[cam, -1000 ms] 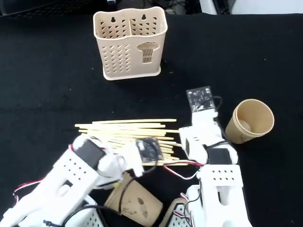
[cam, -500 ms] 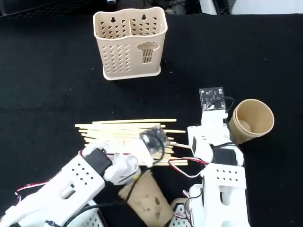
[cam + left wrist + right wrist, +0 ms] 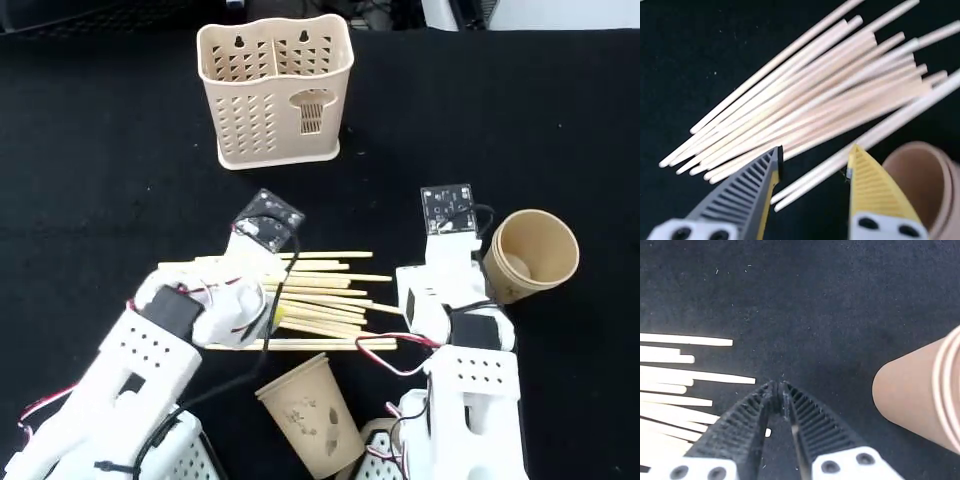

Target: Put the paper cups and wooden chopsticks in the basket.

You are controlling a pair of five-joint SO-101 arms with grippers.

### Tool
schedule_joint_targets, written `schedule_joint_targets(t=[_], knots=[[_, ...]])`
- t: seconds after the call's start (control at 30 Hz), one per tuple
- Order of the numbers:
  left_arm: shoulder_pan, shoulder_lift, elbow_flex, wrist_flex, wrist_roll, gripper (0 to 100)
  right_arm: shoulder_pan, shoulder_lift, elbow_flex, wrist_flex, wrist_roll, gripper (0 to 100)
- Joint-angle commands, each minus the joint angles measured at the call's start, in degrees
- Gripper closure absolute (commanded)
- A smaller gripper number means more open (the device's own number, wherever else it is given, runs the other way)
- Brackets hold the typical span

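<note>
Left gripper (image 3: 817, 149) agape, empty; chopsticks (image 3: 805, 105) just ahead look light, stiff, roll-prone, so pinch the bundle mid-length.

A black, felt-like cloth covers the surface (image 3: 560, 120) across nearly the whole high view; fine pale lint specks it in the wrist views; a pale strip (image 3: 565, 12) runs along the upper right edge; dark clutter (image 3: 385, 12), too indistinct to identify, sits beside it at top centre.
</note>
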Motion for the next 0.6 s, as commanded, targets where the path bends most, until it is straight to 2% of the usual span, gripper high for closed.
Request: schedule_joint_targets(t=[0.0, 0.1, 0.2, 0.33, 0.47, 0.57], knots=[[3.56, -0.62, -11.82, 14.24, -8.09, 77, 0.70, -0.75, -1.01, -1.14, -0.53, 98.5], [9.45, -0.35, -17.10, 22.59, -13.63, 77, 0.70, -0.75, -1.10, -1.23, -0.53, 98.5], [17.10, -0.35, -18.07, 25.41, -16.26, 77, 0.70, -0.75, -1.19, -1.23, -0.53, 98.5], [22.55, -0.18, -13.23, 21.27, -16.18, 77, 0.70, -0.75, -1.10, -1.23, -0.53, 98.5], [22.46, -0.18, -6.99, 14.95, -16.35, 77, 0.70, -0.75, -1.01, -1.23, -0.53, 98.5], [19.91, -0.18, -4.44, 10.64, -16.44, 77, 0.70, -0.75, -1.01, -1.23, -0.53, 98.5]])
